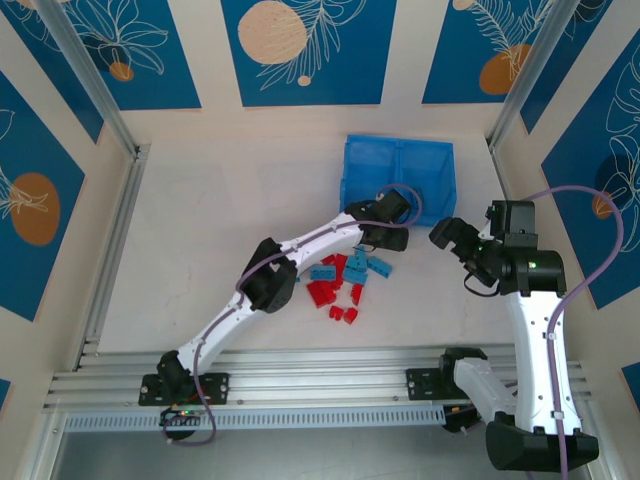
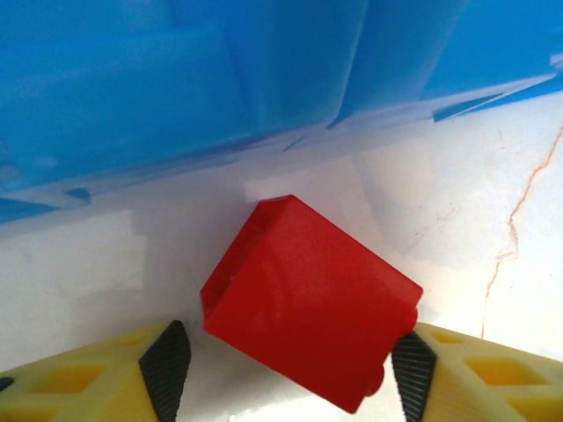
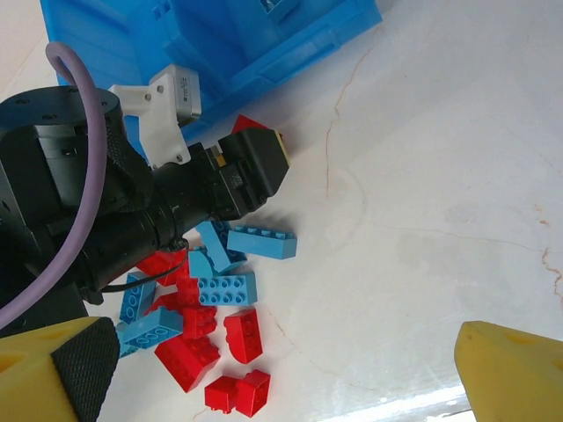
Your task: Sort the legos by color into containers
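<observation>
- Fingers of the left gripper are standing about half open in the left wrist view, bracketing a red lego. The right pad is sitting at the brick's corner and a sliver of table is showing beside the left pad, so I cannot tell if they are gripping it.
- That red lego is lying tilted on the white surface, just in front of the near wall of the tray. It is looking smooth and glossy, with two studs peeking out along its lower right edge.
- In the right wrist view, the right gripper is hanging with its yellow, black-padded fingers spread wide and nothing between them. Bare, faintly veined table is stretching off to the right. A loose pile of red and light-blue legos is lying beside the left arm.
- From the top view, the blue tray is sitting at the far middle, its divider splitting two compartments. I cannot tell what is lying inside them. Open table is spreading to the left, and an aluminium rail is running along the near edge.
</observation>
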You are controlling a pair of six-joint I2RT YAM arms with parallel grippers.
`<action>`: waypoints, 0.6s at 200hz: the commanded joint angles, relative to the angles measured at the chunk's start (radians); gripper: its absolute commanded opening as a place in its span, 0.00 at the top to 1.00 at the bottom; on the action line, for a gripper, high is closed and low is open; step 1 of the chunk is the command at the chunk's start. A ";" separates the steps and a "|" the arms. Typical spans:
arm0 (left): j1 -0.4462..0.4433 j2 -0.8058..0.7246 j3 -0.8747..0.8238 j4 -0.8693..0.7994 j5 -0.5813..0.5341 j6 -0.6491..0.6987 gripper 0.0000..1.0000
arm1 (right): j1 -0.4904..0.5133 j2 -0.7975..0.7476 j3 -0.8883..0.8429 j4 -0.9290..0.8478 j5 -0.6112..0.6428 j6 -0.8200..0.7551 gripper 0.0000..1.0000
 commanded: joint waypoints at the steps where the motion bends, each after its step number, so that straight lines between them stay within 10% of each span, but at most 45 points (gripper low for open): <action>1: 0.005 0.041 0.013 -0.126 0.004 0.025 0.37 | -0.005 -0.012 0.002 -0.013 -0.026 -0.003 0.00; 120: 0.005 -0.077 -0.075 -0.134 0.080 0.266 0.58 | -0.003 -0.011 -0.034 0.009 -0.065 0.025 0.00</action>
